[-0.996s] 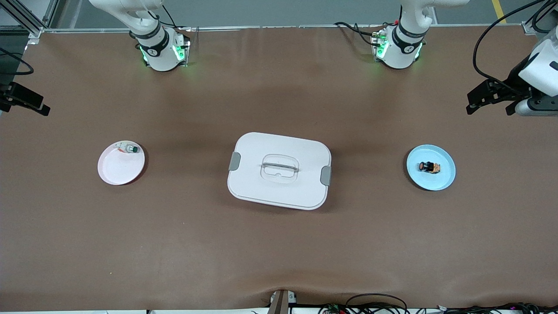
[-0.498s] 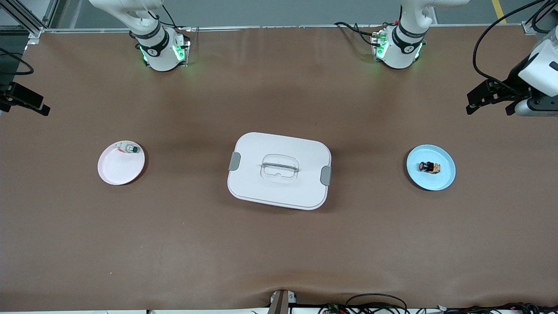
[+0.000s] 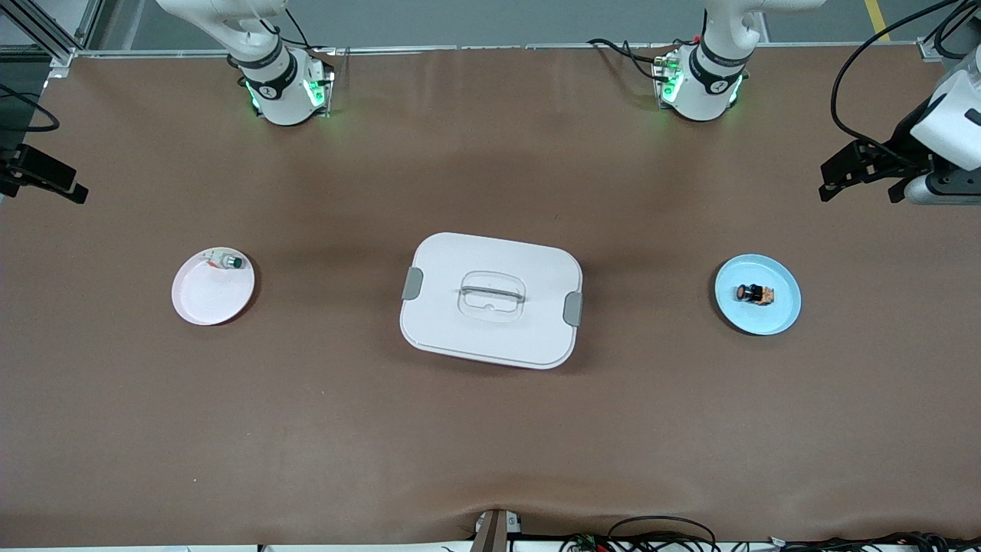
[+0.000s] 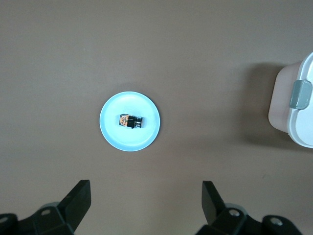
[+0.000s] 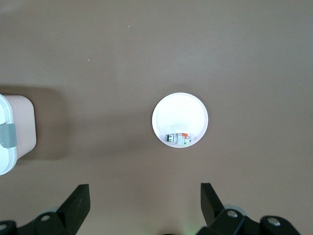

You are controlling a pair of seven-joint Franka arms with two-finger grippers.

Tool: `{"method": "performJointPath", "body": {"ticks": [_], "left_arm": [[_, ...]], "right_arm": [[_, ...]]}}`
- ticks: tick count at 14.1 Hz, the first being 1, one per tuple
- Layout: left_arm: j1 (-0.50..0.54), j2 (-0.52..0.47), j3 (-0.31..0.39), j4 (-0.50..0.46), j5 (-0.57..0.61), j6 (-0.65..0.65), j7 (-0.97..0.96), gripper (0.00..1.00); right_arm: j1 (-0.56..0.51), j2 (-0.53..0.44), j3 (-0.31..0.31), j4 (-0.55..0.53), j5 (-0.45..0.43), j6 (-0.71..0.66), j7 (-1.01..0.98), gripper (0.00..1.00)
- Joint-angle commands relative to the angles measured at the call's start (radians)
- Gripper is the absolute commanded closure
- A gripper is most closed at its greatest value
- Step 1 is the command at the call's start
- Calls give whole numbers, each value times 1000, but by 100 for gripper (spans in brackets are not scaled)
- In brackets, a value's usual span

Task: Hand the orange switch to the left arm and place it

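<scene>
A tiny black cylinder with a tan face lies on its side on a light blue plate (image 3: 778, 314) (image 4: 112, 132) toward the left arm's end of the table. The white box (image 3: 490, 299) (image 4: 299, 110) (image 5: 14, 132) with grey latches stands mid-table. My left gripper (image 3: 860, 186) (image 4: 145, 191) hangs high over bare table beside the blue plate, open and holding nothing. At the right arm's end, my right gripper (image 3: 46, 184) (image 5: 145, 192) is also raised, open and empty.
A pale pink-white plate (image 3: 207, 299) (image 5: 180, 112) toward the right arm's end holds the orange switch, a small white-silver piece with an orange-red part and a green cap (image 3: 228, 262) (image 5: 177, 139). Cables lie along the table's front edge (image 3: 659, 537). Both arm bases (image 3: 701, 84) (image 3: 283, 84) stand along the back edge.
</scene>
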Motion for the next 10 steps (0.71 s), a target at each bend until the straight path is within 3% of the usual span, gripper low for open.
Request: {"method": "performJointPath", "body": {"ticks": [1, 10], "left_arm": [[6, -7, -7, -10, 10, 5, 12, 0], [8, 19, -7, 21, 13, -53, 15, 0]], "right_arm": [[-17, -15, 9, -7, 7, -1, 3, 0], [-17, -16, 10, -7, 7, -3, 1, 0]]}}
